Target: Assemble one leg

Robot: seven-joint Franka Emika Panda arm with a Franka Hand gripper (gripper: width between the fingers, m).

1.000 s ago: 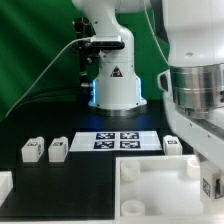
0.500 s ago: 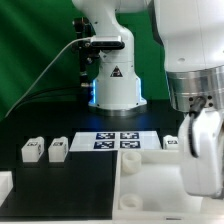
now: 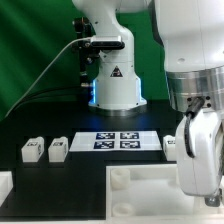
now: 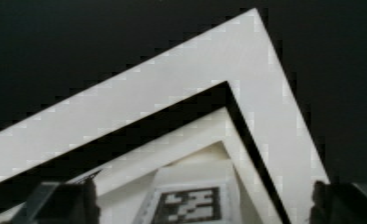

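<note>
My gripper [image 4: 198, 205] is open, with a dark finger [image 4: 48, 200] on each side of a leg [image 4: 194, 203], a small white block whose square tag faces the wrist camera. The fingers stand well apart from it. This leg sits just inside a corner of the large white tray-like panel [image 4: 162, 110]. In the exterior view the gripper [image 3: 200, 160] hangs low over the panel's [image 3: 140, 190] right part and hides that leg. Two more legs [image 3: 32, 150] [image 3: 58, 150] stand at the exterior view's left. Another leg [image 3: 170, 144] shows partly behind the gripper.
The marker board [image 3: 118, 141] lies flat behind the panel, in front of the robot's white base [image 3: 115, 85]. A white object [image 3: 5, 186] shows at the lower left edge of the exterior view. The table is black.
The arm has come down and moved toward the exterior view's left, so the hand now covers the leg on the panel. The panel has shifted slightly toward the camera and left.
</note>
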